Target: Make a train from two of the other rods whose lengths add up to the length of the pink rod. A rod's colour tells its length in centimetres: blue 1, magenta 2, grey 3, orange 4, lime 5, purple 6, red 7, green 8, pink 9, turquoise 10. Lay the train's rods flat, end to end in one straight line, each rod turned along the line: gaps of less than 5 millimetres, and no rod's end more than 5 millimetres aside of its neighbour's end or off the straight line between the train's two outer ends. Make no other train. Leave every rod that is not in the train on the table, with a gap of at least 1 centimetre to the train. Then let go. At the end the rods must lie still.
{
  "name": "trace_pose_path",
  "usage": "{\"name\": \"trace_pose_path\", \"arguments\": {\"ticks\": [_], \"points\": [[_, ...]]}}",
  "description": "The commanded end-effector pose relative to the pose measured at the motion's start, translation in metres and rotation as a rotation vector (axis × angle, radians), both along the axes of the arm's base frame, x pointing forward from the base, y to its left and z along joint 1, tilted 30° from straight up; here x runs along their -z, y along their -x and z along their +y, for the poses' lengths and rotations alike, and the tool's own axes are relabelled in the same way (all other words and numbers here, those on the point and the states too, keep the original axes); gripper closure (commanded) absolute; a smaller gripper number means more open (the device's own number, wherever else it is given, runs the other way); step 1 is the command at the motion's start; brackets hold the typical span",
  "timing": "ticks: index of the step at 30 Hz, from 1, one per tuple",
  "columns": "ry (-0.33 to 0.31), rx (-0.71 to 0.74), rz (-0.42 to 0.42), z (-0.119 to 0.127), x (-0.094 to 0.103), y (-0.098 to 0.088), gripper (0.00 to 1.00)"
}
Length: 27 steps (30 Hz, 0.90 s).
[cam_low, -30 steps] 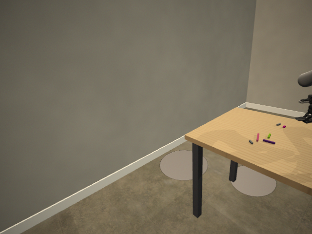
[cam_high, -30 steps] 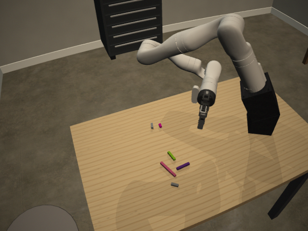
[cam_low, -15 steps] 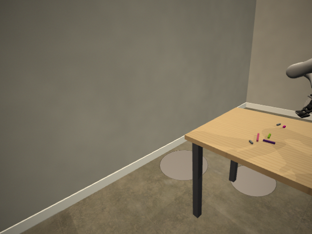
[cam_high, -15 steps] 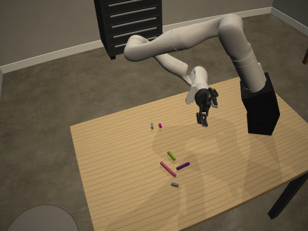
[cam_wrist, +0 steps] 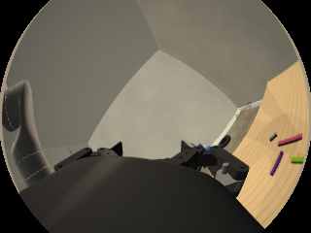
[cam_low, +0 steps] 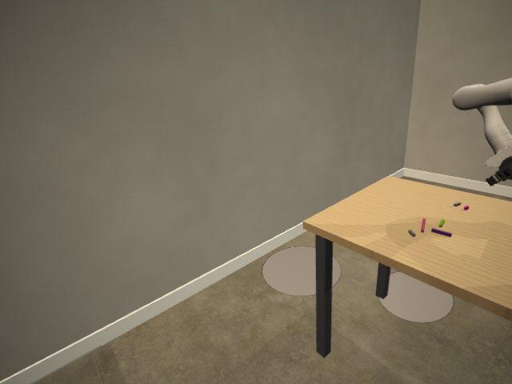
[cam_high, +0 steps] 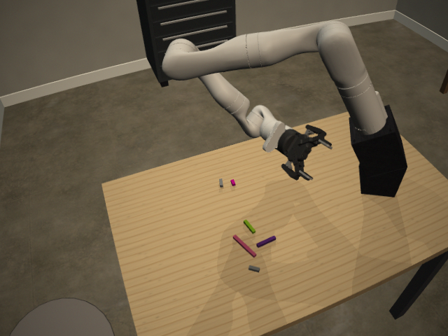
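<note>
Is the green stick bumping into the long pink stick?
Apart. The top view shows a strip of bare table between the lime rod and the pink rod; their ends do not meet.

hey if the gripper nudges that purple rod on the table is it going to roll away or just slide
The purple rod looks square-edged and lies flat on the wooden table, so it would probably slide or pivot rather than roll. It looks stiff and small, likely light. A push near one end may swing it toward the nearby pink rod.
</note>
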<state>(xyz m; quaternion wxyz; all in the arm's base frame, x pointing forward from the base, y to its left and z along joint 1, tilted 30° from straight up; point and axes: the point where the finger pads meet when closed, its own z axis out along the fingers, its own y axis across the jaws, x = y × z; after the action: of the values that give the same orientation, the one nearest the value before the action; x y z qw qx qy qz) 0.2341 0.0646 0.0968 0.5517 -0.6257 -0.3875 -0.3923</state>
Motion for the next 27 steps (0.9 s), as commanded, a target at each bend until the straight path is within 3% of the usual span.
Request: {"name": "trace_pose_path", "arguments": {"ticks": [1,10,12,15,27], "points": [[0.07,-0.122,-0.091,0.001,0.001,0.003,0.0],[0.209,-0.398,-0.278,-0.011,0.01,0.012,0.0],[0.209,-0.398,-0.278,-0.011,0.01,0.012,0.0],[0.271,-0.519,-0.364,-0.019,0.014,0.01,0.0],[0.464,-0.869,-0.634,-0.051,0.018,-0.02,0.0]]}}
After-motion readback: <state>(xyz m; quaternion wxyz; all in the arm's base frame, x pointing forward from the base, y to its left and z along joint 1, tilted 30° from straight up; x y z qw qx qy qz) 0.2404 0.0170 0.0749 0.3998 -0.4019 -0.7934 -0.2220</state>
